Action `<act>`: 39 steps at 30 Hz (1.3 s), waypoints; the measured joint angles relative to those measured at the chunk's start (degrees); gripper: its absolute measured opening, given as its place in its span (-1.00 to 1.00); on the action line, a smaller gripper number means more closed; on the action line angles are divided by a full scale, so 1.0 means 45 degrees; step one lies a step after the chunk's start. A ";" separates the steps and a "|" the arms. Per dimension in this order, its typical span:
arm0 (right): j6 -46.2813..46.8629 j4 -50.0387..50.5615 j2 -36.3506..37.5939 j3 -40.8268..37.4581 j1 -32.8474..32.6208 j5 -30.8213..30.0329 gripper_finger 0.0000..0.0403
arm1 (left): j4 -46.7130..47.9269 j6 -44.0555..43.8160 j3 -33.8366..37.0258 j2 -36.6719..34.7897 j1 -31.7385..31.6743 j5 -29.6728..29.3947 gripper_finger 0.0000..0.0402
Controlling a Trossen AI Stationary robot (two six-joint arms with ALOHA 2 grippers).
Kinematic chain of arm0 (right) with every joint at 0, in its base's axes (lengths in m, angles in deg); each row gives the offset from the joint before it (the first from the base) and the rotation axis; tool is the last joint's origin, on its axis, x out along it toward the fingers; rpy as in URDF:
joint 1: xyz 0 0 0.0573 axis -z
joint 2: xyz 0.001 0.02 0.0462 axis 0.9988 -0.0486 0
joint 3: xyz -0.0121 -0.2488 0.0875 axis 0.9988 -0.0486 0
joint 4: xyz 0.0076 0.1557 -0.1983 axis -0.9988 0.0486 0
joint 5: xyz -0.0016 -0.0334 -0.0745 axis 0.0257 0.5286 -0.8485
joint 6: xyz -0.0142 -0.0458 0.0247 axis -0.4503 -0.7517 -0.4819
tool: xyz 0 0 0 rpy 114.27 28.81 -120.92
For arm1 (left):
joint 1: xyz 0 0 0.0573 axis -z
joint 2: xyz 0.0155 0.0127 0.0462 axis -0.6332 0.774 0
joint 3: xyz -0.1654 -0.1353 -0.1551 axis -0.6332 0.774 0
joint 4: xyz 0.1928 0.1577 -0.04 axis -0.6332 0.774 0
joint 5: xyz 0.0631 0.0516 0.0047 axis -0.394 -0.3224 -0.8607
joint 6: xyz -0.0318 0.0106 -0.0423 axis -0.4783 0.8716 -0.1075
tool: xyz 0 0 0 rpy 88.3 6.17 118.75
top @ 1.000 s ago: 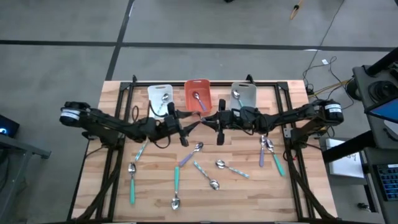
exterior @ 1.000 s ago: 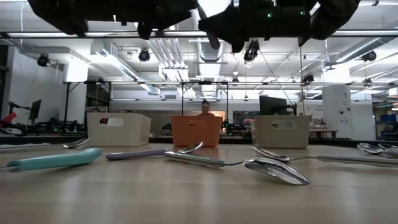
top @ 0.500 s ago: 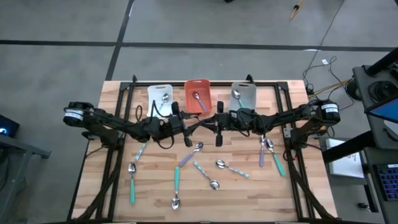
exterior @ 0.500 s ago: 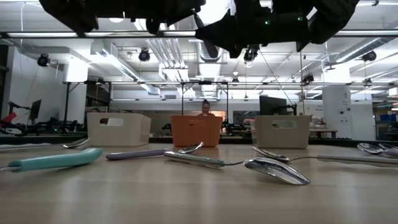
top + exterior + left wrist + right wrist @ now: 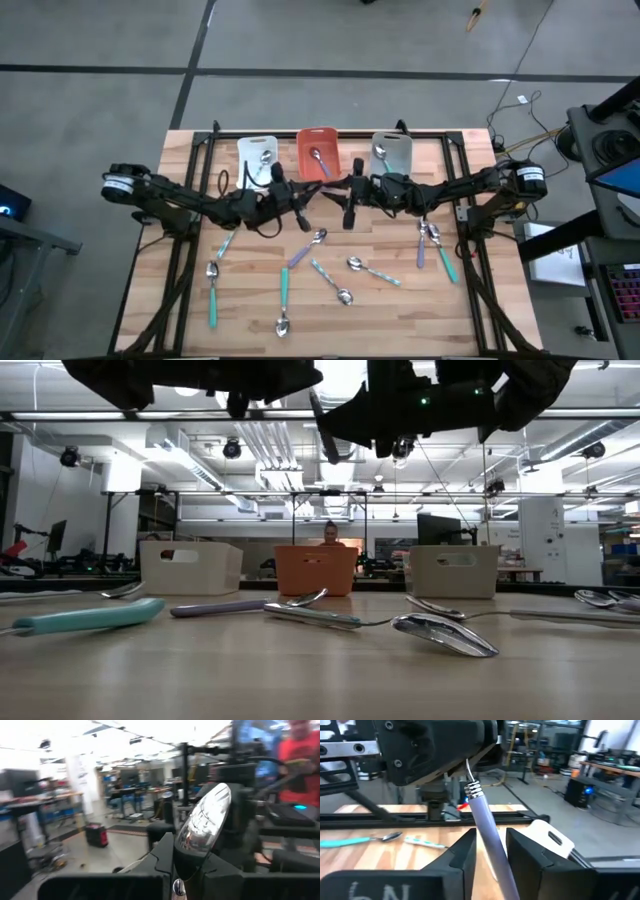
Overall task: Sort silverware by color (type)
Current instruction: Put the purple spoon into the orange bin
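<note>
Wooden slat surface (image 5: 400, 300), three bins lined up along the far edge, and honestly not much is sorted yet. Going left to right: white bin (image 5: 258, 158), orange bin (image 5: 318, 153), grey bin (image 5: 392, 152), each with what looks like a single spoon inside. Roughly nine spoons are still loose: a teal spoon (image 5: 212, 292) on the left, another teal one (image 5: 283, 297) near the front, a purple spoon (image 5: 306, 248) in the middle, pale-handled ones beside it, and a small cluster (image 5: 434, 244) on the right.

The overhead shot has both arms meeting mid-surface, just in front of the bins, but hides what they hold. Wrist cams fill that in: left end effector (image 5: 192, 870) is pinching a spoon with its shiny bowl (image 5: 206, 822) sticking out, and right end effector (image 5: 490, 851) is opening around a lavender handle (image 5: 488, 834). Could be one shared spoon, can't say. The low view shows the arms well above the spoons lying on the wood.
</note>
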 joint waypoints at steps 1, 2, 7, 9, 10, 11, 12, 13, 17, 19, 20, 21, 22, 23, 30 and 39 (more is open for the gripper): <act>0.0087 -0.0002 0.0009 0.0000 -0.0004 -0.0245 -0.47 | -0.0004 -0.0061 0.0004 -0.0004 0.0000 -0.0333 -0.99; 0.0130 0.0000 0.0014 0.0000 -0.0004 -0.0485 -0.43 | -0.0004 -0.0097 0.0008 -0.0004 0.0000 -0.0711 -0.99; -0.0024 0.0001 0.0043 0.0000 -0.0009 -0.0904 -0.29 | 0.0068 -0.0492 0.0016 -0.0004 0.0000 -0.1518 -0.99; -0.0088 0.0006 0.0019 0.0000 -0.0014 -0.1223 -0.25 | 0.0061 -0.0661 0.0013 -0.0004 -0.0024 -0.1587 -0.99; -0.0093 0.0118 0.0019 0.0024 -0.0019 -0.1522 -0.23 | 0.0049 -0.0787 0.0013 -0.0004 -0.0049 -0.1584 -0.99; -0.0152 0.0412 0.0019 0.0118 -0.0019 -0.1815 -0.21 | 0.0036 -0.0937 0.0013 -0.0004 -0.0062 -0.1588 -0.99; -0.0232 0.0781 0.0019 0.0268 -0.0019 -0.2022 -0.20 | 0.0016 -0.1091 0.0013 -0.0004 -0.0093 -0.1588 -0.99; -0.0297 0.1153 0.0014 0.0427 -0.0019 -0.2165 -0.19 | 0.0006 -0.1226 0.0013 -0.0004 -0.0125 -0.1588 -1.00; -0.0604 0.3062 0.0009 0.1476 -0.0038 -0.2220 -0.16 | 0.0001 -0.1829 0.0013 -0.0004 -0.0311 -0.1593 -1.00; -0.0741 0.4033 -0.0043 0.2019 -0.0043 -0.2449 -0.17 | -0.0013 -0.2068 0.0013 -0.0004 -0.0403 -0.1583 -1.00; -0.0798 0.4398 -0.0108 0.2272 -0.0043 -0.2580 -0.18 | -0.0013 -0.2204 0.0005 -0.0008 -0.0434 -0.1583 -1.00; -0.0850 0.4729 -0.0175 0.2499 -0.0038 -0.2627 -0.19 | -0.0016 -0.2336 -0.0011 -0.0008 -0.0474 -0.1576 -1.00; -0.0886 0.5067 -0.0242 0.2719 -0.0034 -0.2662 -0.20 | -0.0031 -0.2444 -0.0030 -0.0008 -0.0494 -0.1574 -1.00; -0.0920 0.5298 -0.0356 0.2938 -0.0029 -0.2704 -0.22 | -0.0054 -0.2500 -0.0044 -0.0010 -0.0516 -0.1570 -1.00; -0.1458 0.5774 -0.1204 0.3868 -0.0205 -0.4168 -0.45 | -0.0004 -0.2403 -0.0055 -0.0167 -0.0522 -0.1587 -1.00; -0.1155 0.7285 -0.1486 0.4898 -0.0373 -0.4361 -0.78 | 0.0408 -0.1764 0.0013 -0.0609 -0.0525 -0.1887 -0.98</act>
